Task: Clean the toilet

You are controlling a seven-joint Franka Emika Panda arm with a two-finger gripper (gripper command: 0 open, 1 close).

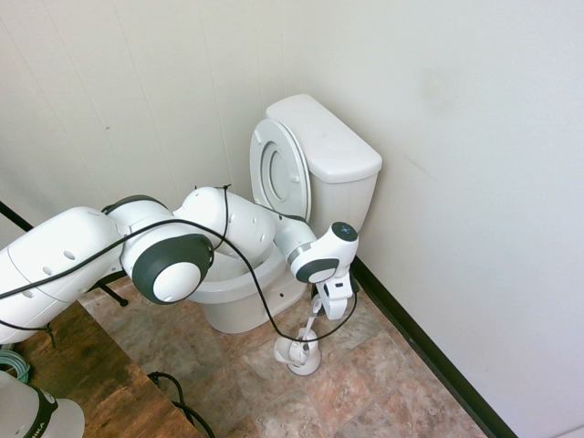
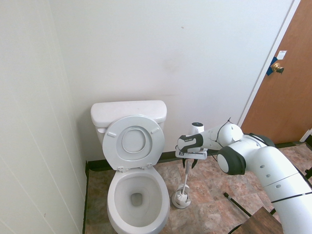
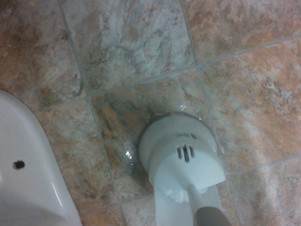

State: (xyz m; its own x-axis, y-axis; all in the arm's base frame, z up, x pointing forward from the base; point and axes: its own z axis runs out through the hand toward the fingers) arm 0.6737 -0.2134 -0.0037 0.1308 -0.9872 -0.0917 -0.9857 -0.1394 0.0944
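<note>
The toilet point(image 2: 136, 195) is a large white fixture against the back wall, with its boxy tank point(image 1: 328, 137) behind and its seat and lid point(image 2: 134, 141) raised, so the bowl point(image 1: 239, 274) is open. A slim white toilet brush point(image 2: 185, 176) stands in its small round holder point(image 2: 181, 199) on the floor beside the bowl. My gripper point(image 2: 188, 159) hangs right over the holder, shut on the top of the brush handle point(image 1: 315, 315). In the wrist view the holder point(image 3: 181, 155) is straight below, with white bristles at its mouth and the handle point(image 3: 207, 216) rising toward the camera.
The floor is brown stone-look tile point(image 3: 141, 47). The toilet's base point(image 3: 23, 165) lies close to the holder. A white wall with a dark baseboard point(image 1: 429, 356) runs right behind. A wooden door point(image 2: 287, 83) stands on the far side and a wooden surface point(image 1: 82, 374) sits near the arm.
</note>
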